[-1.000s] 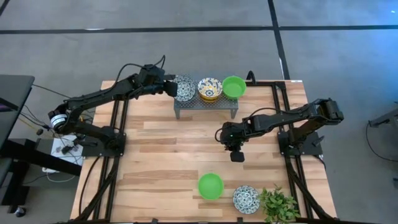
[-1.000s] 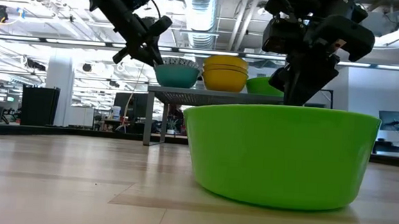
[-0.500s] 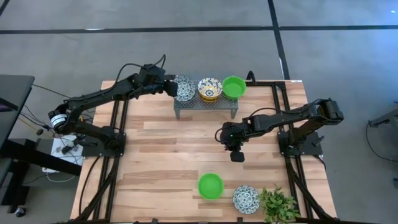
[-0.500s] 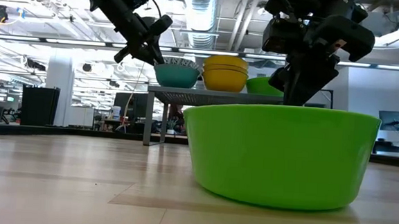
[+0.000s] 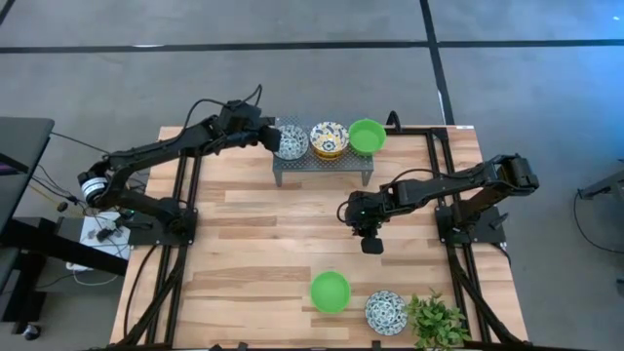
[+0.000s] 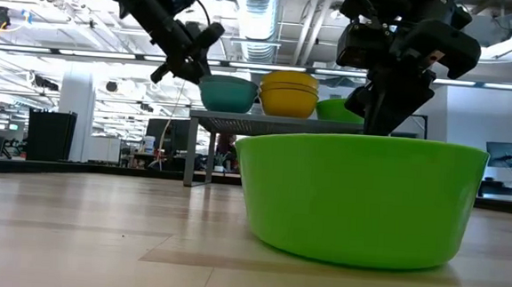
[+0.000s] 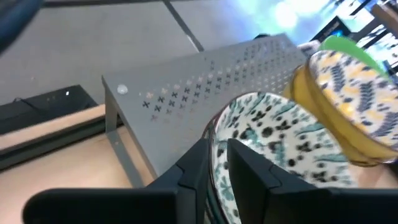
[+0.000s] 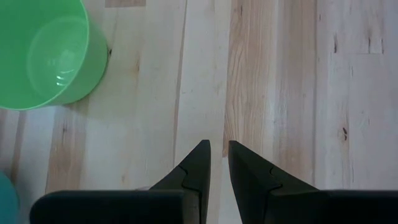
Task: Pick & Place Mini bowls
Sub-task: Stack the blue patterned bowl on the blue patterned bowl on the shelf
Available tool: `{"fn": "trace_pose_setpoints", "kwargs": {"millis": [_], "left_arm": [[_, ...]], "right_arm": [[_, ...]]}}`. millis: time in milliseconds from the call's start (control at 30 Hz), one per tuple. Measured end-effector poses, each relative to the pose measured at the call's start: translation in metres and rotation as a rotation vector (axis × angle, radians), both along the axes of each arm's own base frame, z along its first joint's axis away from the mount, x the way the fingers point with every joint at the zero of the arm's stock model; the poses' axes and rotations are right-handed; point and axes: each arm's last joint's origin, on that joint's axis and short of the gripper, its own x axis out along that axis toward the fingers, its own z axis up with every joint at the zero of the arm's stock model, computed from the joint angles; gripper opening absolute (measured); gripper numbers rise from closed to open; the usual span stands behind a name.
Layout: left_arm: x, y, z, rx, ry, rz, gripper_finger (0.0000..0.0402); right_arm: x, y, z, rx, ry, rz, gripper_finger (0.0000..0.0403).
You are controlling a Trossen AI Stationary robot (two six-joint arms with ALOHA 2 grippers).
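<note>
Your inventory, operator:

- Left gripper (image 7: 217,165): at the grey perforated shelf (image 5: 322,161) at the far side of the desk (image 5: 263,244), its fingers slightly apart at the rim of the blue-and-white bowl (image 5: 291,142), which sits at the shelf's left end
- Yellow patterned bowls (image 5: 330,139): stacked at the shelf's middle, just beside the blue-and-white bowl
- Green bowl on the shelf (image 5: 367,136): right end
- Right gripper (image 8: 217,163): over bare wood at mid-desk, fingers nearly together, holding nothing
- Second green bowl (image 5: 330,292): near edge of the desk
- Second blue-and-white bowl (image 5: 386,313): just right of it, beside the leafy plant (image 5: 437,322)
</note>
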Motion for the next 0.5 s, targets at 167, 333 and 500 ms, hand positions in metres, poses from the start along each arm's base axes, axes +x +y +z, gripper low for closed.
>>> {"fn": "trace_pose_setpoints", "kwargs": {"millis": [167,333,500], "left_arm": [[-0.006,-0.004,0.01,0.025,-0.03,-0.002,0.0061],[-0.013,-0.012,0.023,0.087,-0.042,-0.051,0.0061],[-0.019,-0.035,0.043,0.194,-0.073,-0.252,0.0058]], "right_arm": [[0.0,0.0,0.0,0.0,0.0,0.0,0.0053],[0.0,0.0,0.0,0.0,0.0,0.0,0.0053],[0.0,0.0,0.0,0.0,-0.001,0.0,0.0053]]}}
